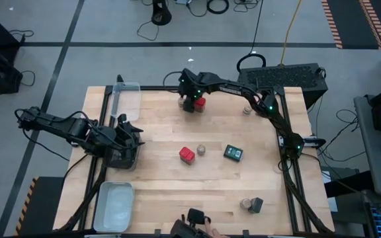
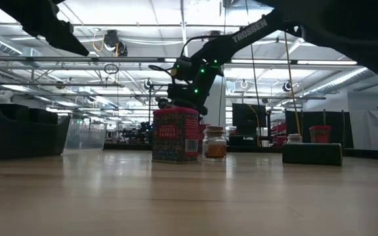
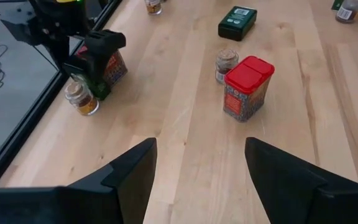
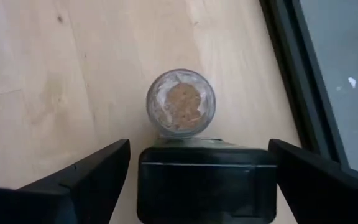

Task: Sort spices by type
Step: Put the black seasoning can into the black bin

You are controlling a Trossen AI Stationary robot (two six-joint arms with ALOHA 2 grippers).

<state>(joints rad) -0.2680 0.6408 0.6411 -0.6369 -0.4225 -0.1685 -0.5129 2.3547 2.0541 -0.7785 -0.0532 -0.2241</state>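
Observation:
At the table's far edge my right gripper (image 1: 190, 104) is open and points down over a dark boxy tin (image 4: 204, 183). Its fingers stand on either side of the tin, with a narrow gap showing at each side. The tin (image 3: 97, 84) stands on the table between a red tin (image 3: 115, 67) and a round jar (image 4: 180, 109). More spices are on the table: a red tin (image 1: 187, 155), a jar (image 1: 202, 150) and a dark tin (image 1: 233, 153) in the middle. My left gripper (image 3: 201, 168) waits open at the table's left side.
A clear tray (image 1: 126, 96) lies at the far left and a pale tray (image 1: 114, 206) at the near left. A dark tray (image 1: 121, 157) sits under my left gripper. A jar (image 1: 246, 203) and a dark tin (image 1: 257, 204) stand near the right front. A person's hand (image 1: 207, 230) shows at the near edge.

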